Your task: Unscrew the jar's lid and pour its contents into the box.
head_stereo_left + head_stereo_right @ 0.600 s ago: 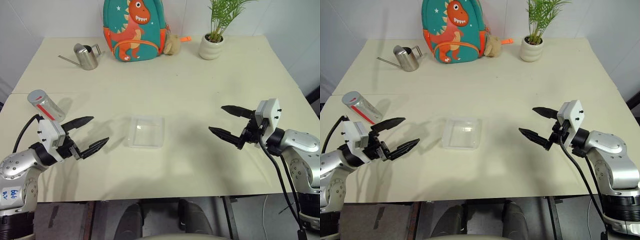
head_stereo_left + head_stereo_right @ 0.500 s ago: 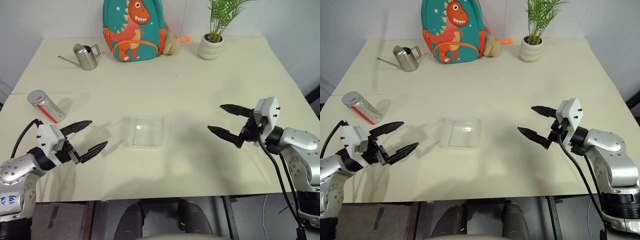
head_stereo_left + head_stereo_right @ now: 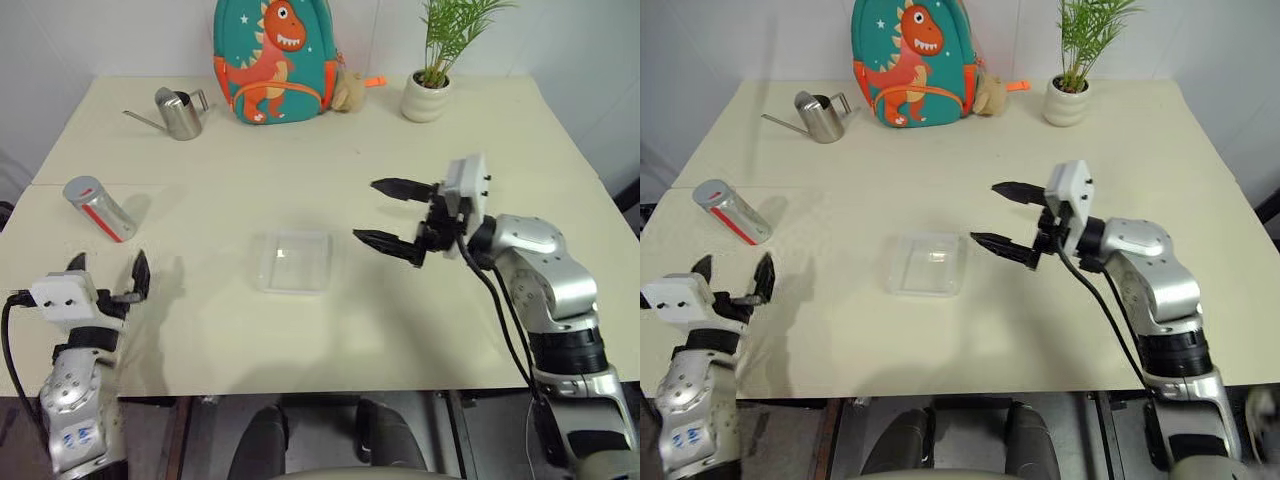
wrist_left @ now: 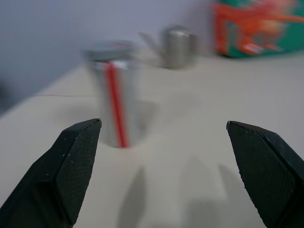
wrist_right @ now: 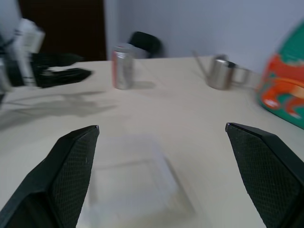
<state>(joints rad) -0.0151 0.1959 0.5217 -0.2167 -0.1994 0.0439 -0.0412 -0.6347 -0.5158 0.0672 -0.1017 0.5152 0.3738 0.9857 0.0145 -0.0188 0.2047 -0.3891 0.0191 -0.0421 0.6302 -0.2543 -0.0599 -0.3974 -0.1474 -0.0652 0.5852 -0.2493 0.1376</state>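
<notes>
We see the jar (image 3: 97,208) on the worktop (image 3: 330,150) at the robot's left, lid (image 3: 79,190) on, contents hidden. The box (image 3: 293,262) looks empty at centre. From the right wrist the box (image 5: 130,183) blurs. The left gripper (image 3: 108,277) and right gripper (image 3: 385,215) are spread wide, holding nothing.

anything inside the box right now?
The box looks empty: bare table shows through its clear base. The jar, lid on, stands apart; its contents can't be made out.

left end effector (image 3: 105,278) agape | right end effector (image 3: 385,213) agape, empty
</notes>
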